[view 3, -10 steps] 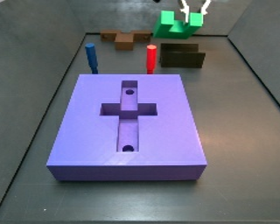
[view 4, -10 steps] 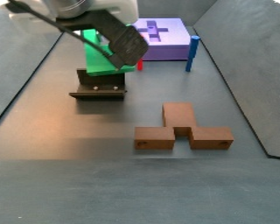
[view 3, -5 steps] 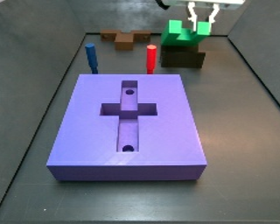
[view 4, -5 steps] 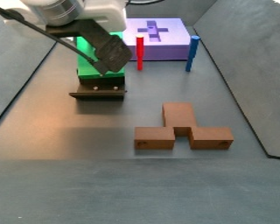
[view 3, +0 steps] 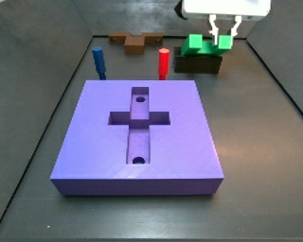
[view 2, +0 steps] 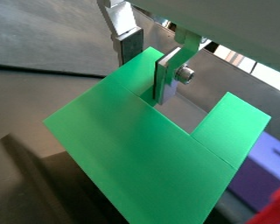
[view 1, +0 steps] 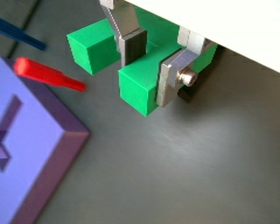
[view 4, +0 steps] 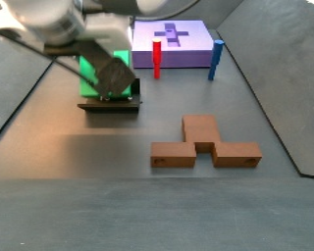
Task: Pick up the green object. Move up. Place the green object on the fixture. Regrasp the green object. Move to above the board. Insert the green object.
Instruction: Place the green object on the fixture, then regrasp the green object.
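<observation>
Placement on the fixture [view 3: 200, 64] appears to be the step in hand. In a side view the green object [view 3: 206, 43] sits on top of the dark fixture at the far end of the surface [view 3: 256, 142], beyond the board [view 3: 141, 137]. The claw [view 3: 223, 36] stands directly over the block, its white body above and its silver fingers [view 3: 215, 29] reaching down to the block's upper part.

In both wrist views the fingers straddle one prong of the green object [view 1: 140, 86]. The dark pads lie against the two faces of that prong, so the claw [view 1: 150, 66] reads as clenched on the block; no gap shows between pad and prong. In a wrist view the square notch of the green object [view 2: 143, 149] opens beside the held prong, and the claw [view 2: 150, 63] sits at that prong's upper edge.

Other items: a red peg [view 3: 165, 60] and a blue peg [view 3: 98, 61] stand upright between board and fixture; brown blocks [view 4: 206, 143] lie well apart from the fixture [view 4: 111, 101].

Judged next move: release the prong once the block is seated, withdraw upward clear of it, then regrasp. Whether the block rests fully in the stepped top cannot be told.
</observation>
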Controlling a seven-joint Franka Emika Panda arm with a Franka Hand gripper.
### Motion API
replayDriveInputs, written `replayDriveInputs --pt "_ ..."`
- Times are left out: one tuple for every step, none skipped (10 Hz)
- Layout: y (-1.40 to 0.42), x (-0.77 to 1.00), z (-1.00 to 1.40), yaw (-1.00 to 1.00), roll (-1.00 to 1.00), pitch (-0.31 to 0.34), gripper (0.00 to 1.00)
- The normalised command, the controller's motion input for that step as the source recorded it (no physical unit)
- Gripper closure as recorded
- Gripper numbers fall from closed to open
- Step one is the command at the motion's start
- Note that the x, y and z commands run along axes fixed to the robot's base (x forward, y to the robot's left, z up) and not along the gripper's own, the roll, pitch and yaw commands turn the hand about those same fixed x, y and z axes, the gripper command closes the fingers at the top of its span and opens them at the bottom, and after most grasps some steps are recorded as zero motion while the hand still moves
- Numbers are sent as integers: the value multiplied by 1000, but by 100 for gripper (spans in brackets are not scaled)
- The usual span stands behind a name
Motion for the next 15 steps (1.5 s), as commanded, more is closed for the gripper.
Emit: replayDriveInputs --pt "140 0 -294 -111 -297 -231 100" --pt "137 0 -237 -114 -266 -194 100" --pt "169 -74 -169 -160 -249 -189 100" --pt "106 -220 -94 -177 -200 -217 100" --pt "40 -317 -51 -180 -111 -254 100" --pt "29 -363 -6 -194 -69 -249 100" --pt "46 -231 -23 -154 -71 -189 100" --pt "0 0 0 0 -26 0 100" --pt "0 0 0 0 0 0 100" --pt "0 0 0 0 0 0 0" --pt "-9 0 -3 0 -69 0 0" --pt "0 -186 437 -77 -97 -163 0" --pt "129 -229 1000 0 111 -343 0" --pt "74 -160 1000 0 109 -274 0" --pt "0 0 1000 0 103 -343 0"
